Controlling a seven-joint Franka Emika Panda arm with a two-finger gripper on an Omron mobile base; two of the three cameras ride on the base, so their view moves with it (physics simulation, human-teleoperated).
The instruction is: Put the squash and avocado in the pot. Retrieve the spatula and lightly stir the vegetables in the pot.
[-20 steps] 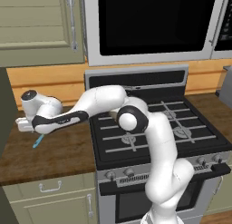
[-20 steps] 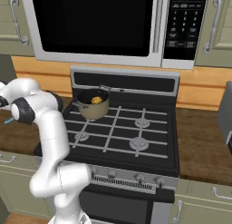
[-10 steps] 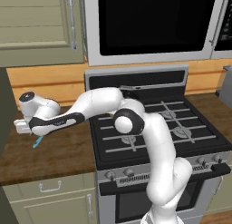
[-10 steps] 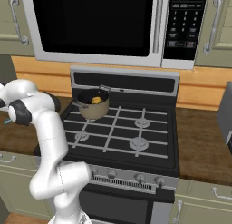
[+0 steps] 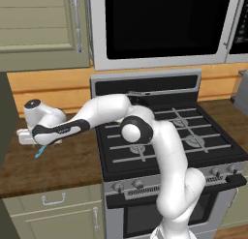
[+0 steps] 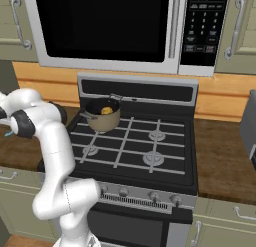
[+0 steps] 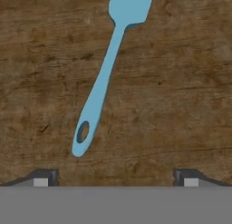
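Note:
The light blue spatula (image 7: 102,82) lies flat on the wooden counter, blade far from the hand and the handle's holed end near my fingertips (image 7: 45,177). My gripper (image 7: 115,180) is open, its fingers wide apart above the handle end, holding nothing. In the left base view the gripper (image 5: 35,142) hangs low over the counter left of the stove, with the spatula (image 5: 40,151) poking out beneath it. The tan pot (image 6: 102,117) stands on the back left burner with the yellow squash (image 6: 106,110) inside. The avocado is hidden in the pot's dark inside.
A black stove (image 6: 135,146) fills the middle, with a microwave (image 6: 105,26) above it. Brown wooden counter (image 5: 58,165) runs left of the stove and a second stretch (image 6: 225,156) lies to its right. Cabinet doors (image 5: 38,25) hang over the left counter.
The arm has reached slightly further left and lower over the spatula. The pot and its contents have not moved.

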